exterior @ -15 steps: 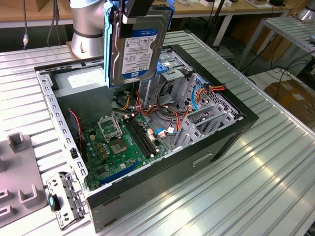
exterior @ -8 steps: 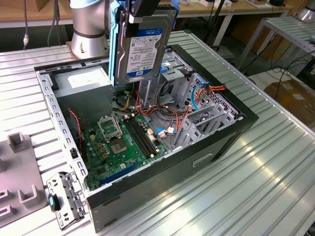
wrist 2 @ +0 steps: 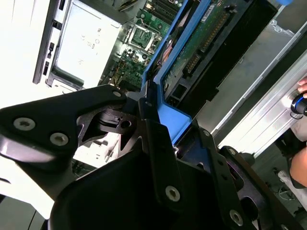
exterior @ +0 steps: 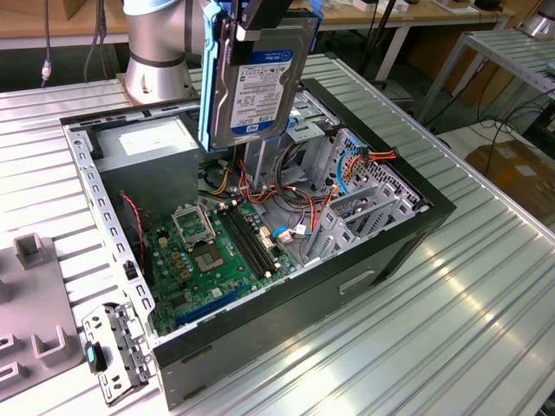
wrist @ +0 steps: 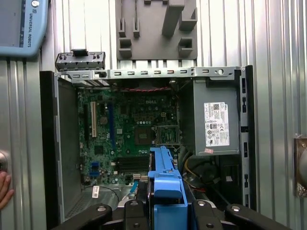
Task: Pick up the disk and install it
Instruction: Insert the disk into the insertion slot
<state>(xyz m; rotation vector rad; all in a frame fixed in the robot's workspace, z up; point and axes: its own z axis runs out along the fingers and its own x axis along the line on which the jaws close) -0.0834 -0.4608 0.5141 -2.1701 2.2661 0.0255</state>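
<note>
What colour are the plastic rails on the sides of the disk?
Blue; the exterior view shows the rails on the disk best.

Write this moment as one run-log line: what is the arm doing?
gripper: shut on disk | disk: upright, in the air over open computer case | install: not yet done

The disk (exterior: 277, 43) is silver-grey, with a white-and-blue label (exterior: 256, 95) and blue side rails (exterior: 206, 87). The motherboard (exterior: 204, 260) is green. The power supply (exterior: 169, 178) is grey with a white sticker (exterior: 147, 140). The wires (exterior: 375, 156) are red, orange and yellow, and the ribbed table (exterior: 451, 295) is silvery.
</note>
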